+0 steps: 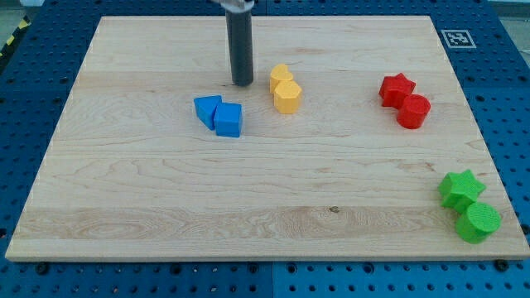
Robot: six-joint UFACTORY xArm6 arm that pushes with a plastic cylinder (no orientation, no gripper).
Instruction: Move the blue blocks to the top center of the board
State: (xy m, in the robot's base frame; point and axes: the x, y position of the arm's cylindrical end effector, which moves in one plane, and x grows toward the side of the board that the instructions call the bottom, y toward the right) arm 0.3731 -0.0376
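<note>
A wooden board (265, 223) fills the view, seen from above and slightly from the front. My tip (243, 83), the lower end of a straight dark rod, rests on the wood just above the two blue blocks and a little toward the view's right of them, not touching them. The rod has no fingers, so nothing spreads or pinches.

To do this step well, I judge the tip should travel around the blue pair to their lower side, then push upward and slightly toward the view's right, through the middle of the pair, so both slide together toward the top centre. A push off to one side would likely split them. The yellow blocks (285, 89) sit close by on the view's right and are best avoided.

The blue blocks lie left of centre, in the upper half. The blue triangular block (207, 108) touches the blue cube (228, 120), which sits at its lower right. Both look small, solid and flat-bottomed.

Elsewhere, two red blocks (405, 101) sit at the right, and two green blocks (469, 207) near the lower right corner.
</note>
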